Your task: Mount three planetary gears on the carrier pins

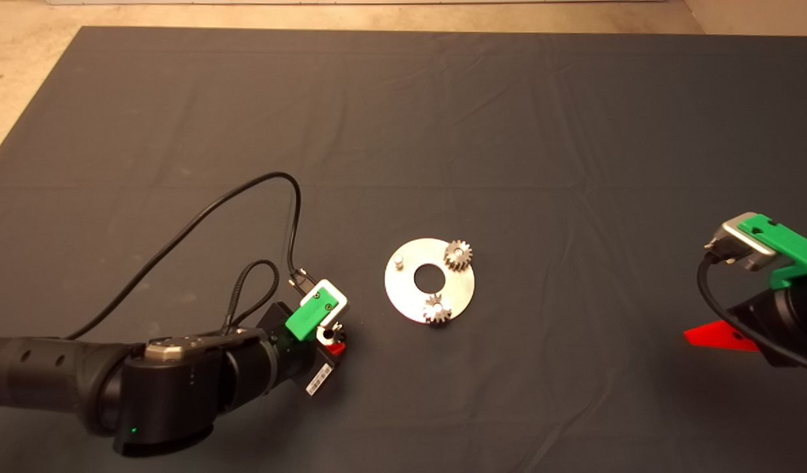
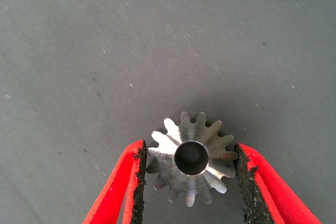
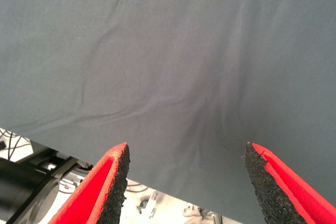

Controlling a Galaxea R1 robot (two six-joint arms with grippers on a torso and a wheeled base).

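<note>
From my remote seat, nearest thing is the left gripper (image 2: 190,182), closed down on the third small silver-grey toothed planetary gear (image 2: 190,157). Black pads (image 2: 138,179) sit against the teeth on both sides, bore facing the wrist camera, which I'd guess keeps the hole lined up for dropping onto a pin. That gear is low over the dark mat (image 1: 403,131) covering the surface, a little way off the disc's left edge. The left arm reaches in from the left, wrist bent so the gripper points downward.

Further out, the flat shiny round metal carrier disc (image 1: 413,299) already carries two gears (image 1: 458,254) on pins; one bare silver pin (image 1: 398,261) stands on its left side, so that's my target.

Far right, the right gripper (image 3: 185,182) waits at the mat's edge, fingers partly open, empty.
</note>
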